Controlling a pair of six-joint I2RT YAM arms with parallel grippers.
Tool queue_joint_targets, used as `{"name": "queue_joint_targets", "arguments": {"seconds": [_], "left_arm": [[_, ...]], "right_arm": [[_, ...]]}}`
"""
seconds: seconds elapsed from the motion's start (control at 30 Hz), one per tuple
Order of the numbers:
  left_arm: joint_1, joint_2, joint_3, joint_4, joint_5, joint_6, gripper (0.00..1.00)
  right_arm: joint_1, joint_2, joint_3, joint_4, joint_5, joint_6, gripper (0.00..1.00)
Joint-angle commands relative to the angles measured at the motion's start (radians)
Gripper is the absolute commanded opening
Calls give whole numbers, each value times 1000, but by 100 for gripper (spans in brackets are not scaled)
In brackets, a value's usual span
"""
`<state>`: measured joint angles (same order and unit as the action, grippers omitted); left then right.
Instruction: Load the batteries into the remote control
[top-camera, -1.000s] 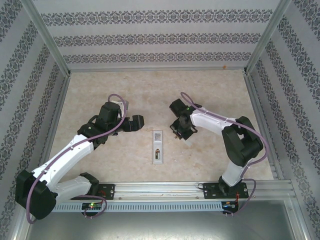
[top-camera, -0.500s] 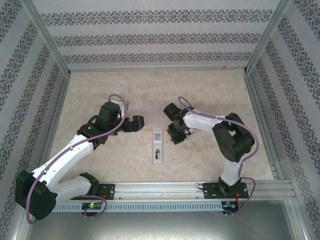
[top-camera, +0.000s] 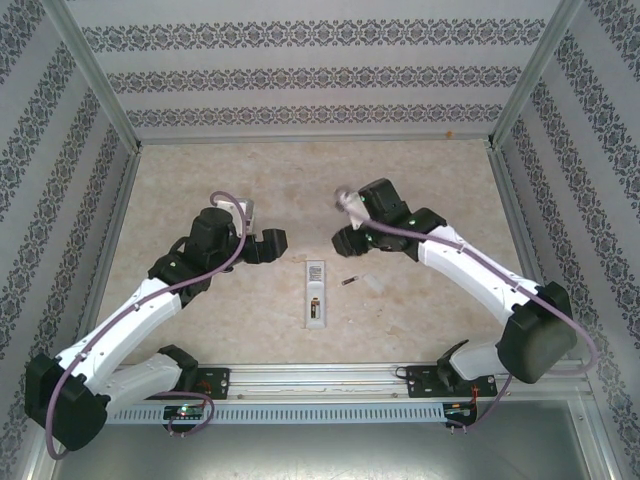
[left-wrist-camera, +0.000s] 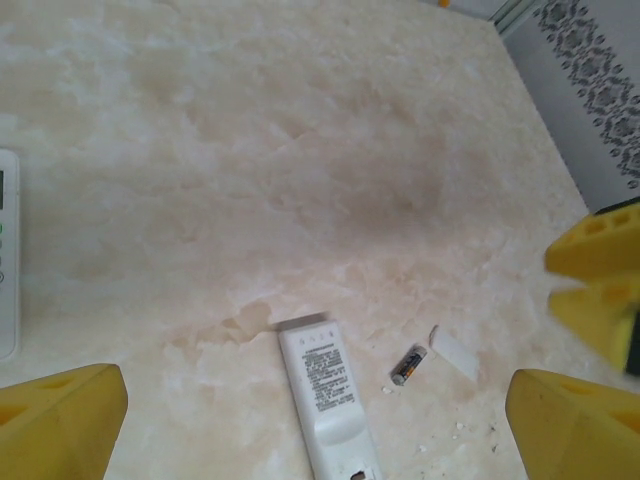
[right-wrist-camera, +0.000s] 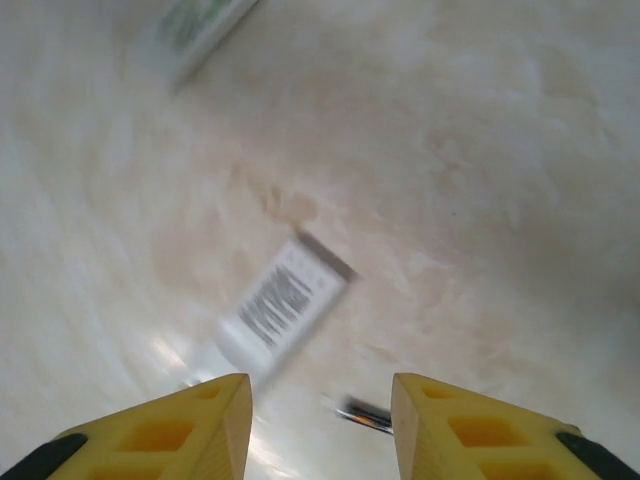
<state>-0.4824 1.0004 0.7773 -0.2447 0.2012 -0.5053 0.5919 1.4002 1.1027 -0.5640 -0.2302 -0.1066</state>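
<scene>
Top external view, items listed.
- remote control (top-camera: 316, 294): label side up, mid-counter (top-camera: 430, 190).
- battery (top-camera: 349, 281): one, loose on the counter just right of the remote control.
- small white piece (left-wrist-camera: 455, 352): on the battery's far side from the remote control.
- left claw (top-camera: 268, 244): spread wide, empty, left of the remote control.
- right claw (right-wrist-camera: 320, 435): partly spread, pinching nothing, off the remote control's far-right corner.

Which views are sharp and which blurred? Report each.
Top external: sharp, evenly lit; remote and battery small but distinct. Left wrist: sharp, print on the remote visible. Right wrist: motion-blurred, remote and battery smeared, fingers crisp.
</scene>
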Motion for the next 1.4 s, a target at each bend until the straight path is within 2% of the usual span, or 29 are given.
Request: {"name": "queue_joint_targets", "arguments": {"seconds": [0.0,0.07,0.23,0.37,0.57,0.8,1.07,1.3,1.37], "left_arm": [[7,-45,-39,102,-3,-8,98],[6,-62,-50,107,-4,-11,98],[7,-97,-63,88,-25,-22,99],[6,-103,-66,78,-42,-32,99],[6,-106,-68,68,-61,-38,100],[7,-103,-66,64,-77,-28,100],[7,-92,-67,65,-68,-21,100],[7,-87,-54,49,-56,-12,100],[6,-90,-51,34,-48,-10,100]], "right_arm": [[-20,61,-60,-167,2,-816,41],[-40,89,-65,-181,-24,-937,41],[-69,161,-69,-143,-120,-1050,43],[-69,269,-30,-132,-102,-1055,43],[-69,351,29,-138,-125,-1083,44],[-57,402,36,-144,-123,-1110,40],[-46,421,26,-140,-86,-1109,40],[-15,449,8,-81,-1,-1091,31],[-15,448,10,-76,7,-1082,24]]}}
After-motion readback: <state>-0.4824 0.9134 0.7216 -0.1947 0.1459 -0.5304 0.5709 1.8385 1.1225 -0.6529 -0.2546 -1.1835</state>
